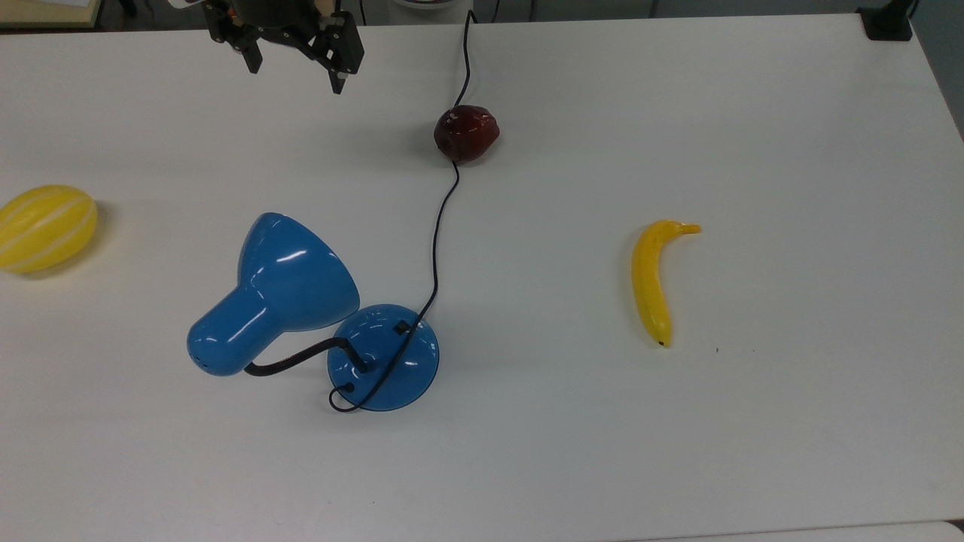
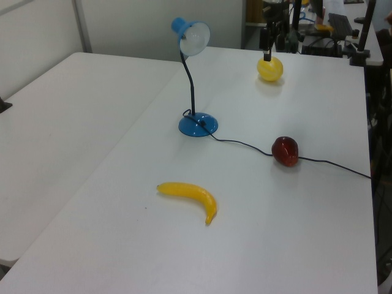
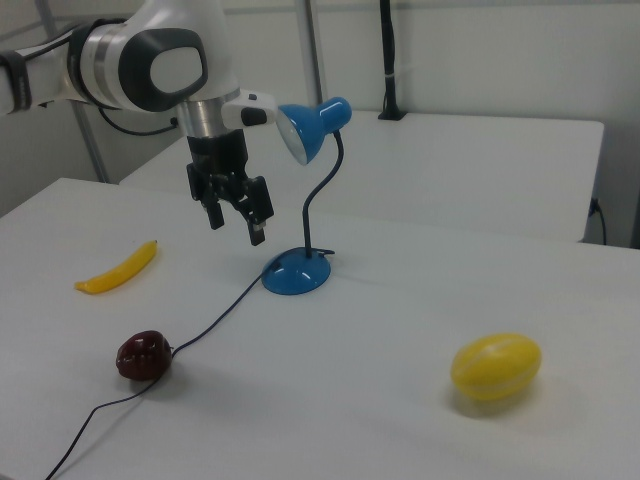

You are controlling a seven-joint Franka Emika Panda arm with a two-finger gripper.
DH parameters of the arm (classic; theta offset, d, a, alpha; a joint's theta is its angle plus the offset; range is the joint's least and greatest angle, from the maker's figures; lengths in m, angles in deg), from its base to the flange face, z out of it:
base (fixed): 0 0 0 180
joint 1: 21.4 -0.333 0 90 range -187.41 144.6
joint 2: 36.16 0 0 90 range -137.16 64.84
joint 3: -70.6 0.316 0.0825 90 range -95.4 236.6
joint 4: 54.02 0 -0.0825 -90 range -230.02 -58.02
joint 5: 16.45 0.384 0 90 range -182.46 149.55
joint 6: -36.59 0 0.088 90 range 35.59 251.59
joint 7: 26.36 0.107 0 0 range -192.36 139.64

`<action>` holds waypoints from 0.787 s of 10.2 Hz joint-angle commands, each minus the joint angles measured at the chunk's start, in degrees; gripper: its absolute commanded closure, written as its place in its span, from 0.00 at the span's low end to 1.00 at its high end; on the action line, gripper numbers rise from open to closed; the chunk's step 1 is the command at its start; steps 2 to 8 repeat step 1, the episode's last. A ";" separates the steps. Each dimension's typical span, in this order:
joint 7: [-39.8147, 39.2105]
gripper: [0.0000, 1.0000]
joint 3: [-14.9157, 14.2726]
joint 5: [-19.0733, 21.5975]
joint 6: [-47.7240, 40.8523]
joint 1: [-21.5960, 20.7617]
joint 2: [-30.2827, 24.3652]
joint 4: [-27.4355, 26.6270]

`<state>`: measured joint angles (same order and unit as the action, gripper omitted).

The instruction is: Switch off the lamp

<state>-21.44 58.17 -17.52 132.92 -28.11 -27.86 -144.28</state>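
Note:
The blue lamp stands mid-table; in the top view its cone shade (image 1: 280, 287) leans left of the round base (image 1: 384, 360), which carries a small black switch (image 1: 403, 327). A black neck (image 1: 297, 360) joins them, and the black cord (image 1: 443, 214) runs off toward the far edge. My gripper (image 1: 295, 71) hangs open and empty near that far edge, well away from the base. In the right view the gripper (image 3: 236, 226) hovers high, left of the lamp (image 3: 297, 272). In the left view the gripper (image 2: 267, 52) is above the melon, beyond the lamp (image 2: 197, 125).
A dark red fruit (image 1: 466, 133) sits on the cord's path. A yellow banana (image 1: 652, 280) lies at the top view's right, and a yellow melon (image 1: 45, 227) at the top view's left edge. A black clamp (image 1: 887, 22) sits at the far right corner.

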 commanded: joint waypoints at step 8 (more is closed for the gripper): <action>-0.35 0.00 -1.19 0.81 -0.96 -1.30 -1.62 -1.50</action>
